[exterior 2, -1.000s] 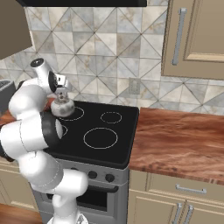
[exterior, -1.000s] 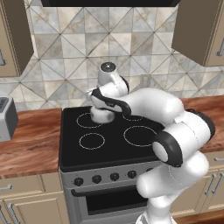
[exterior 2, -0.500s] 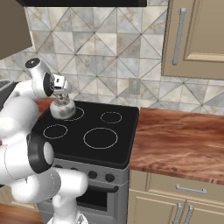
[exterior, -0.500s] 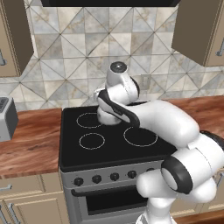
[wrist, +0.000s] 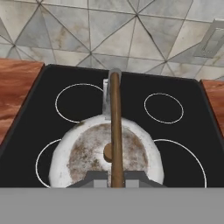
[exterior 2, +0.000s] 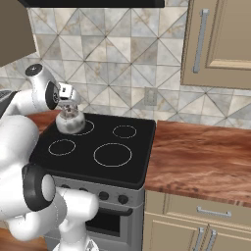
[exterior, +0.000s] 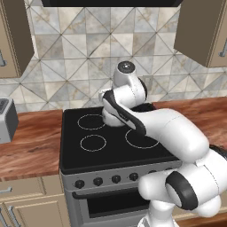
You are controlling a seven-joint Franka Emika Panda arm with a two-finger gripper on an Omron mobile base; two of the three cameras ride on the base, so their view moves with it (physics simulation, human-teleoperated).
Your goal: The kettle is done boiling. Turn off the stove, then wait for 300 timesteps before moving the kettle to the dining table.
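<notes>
Left base view: the kettle (exterior: 111,118), at the rear of the stove (exterior: 115,146), could swing on its thin handle if carried abruptly. Right base view: the gripper (exterior 2: 67,97) sits directly above the kettle. Hand view: jaws clamped together on the brown handle (wrist: 115,127).
</notes>
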